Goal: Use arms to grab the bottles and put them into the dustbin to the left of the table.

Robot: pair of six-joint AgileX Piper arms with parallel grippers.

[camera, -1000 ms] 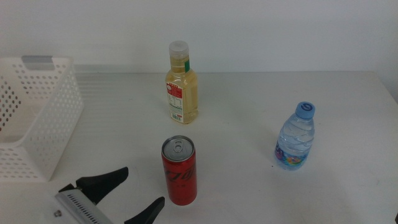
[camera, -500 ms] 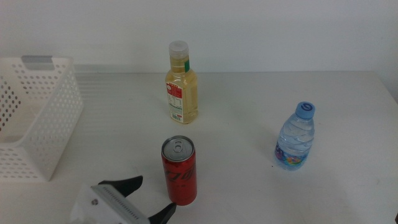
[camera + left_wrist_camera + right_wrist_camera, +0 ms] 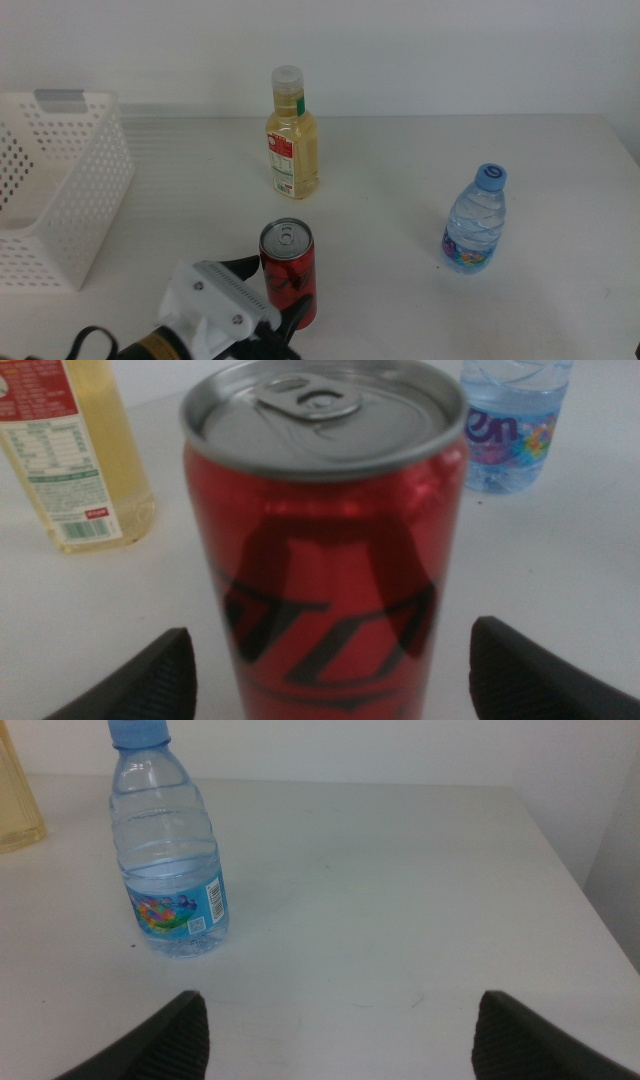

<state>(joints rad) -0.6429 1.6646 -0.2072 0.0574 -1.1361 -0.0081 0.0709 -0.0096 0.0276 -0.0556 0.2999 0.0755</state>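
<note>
A red soda can [image 3: 289,262] stands upright near the table's front. My left gripper [image 3: 270,292] has come in from the bottom edge and is open, one jaw on each side of the can. In the left wrist view the can [image 3: 325,540] fills the space between the jaws of the left gripper [image 3: 335,682], with a gap on both sides. The yellow-liquid bottle [image 3: 292,140] stands at the back centre. At the right is the blue-capped water bottle [image 3: 477,220]. My right gripper [image 3: 345,1040] is open and empty, short of the water bottle [image 3: 170,870], and out of the middle view.
The white perforated dustbin [image 3: 60,190] sits at the table's left edge, well left of the can. The white table [image 3: 400,160] stretches between the three containers. The yellow bottle [image 3: 70,450] and water bottle [image 3: 510,430] stand behind the can.
My left gripper has advanced up and to the right from the bottom edge, and its jaws now straddle the red can. The can and both bottles have not moved.
</note>
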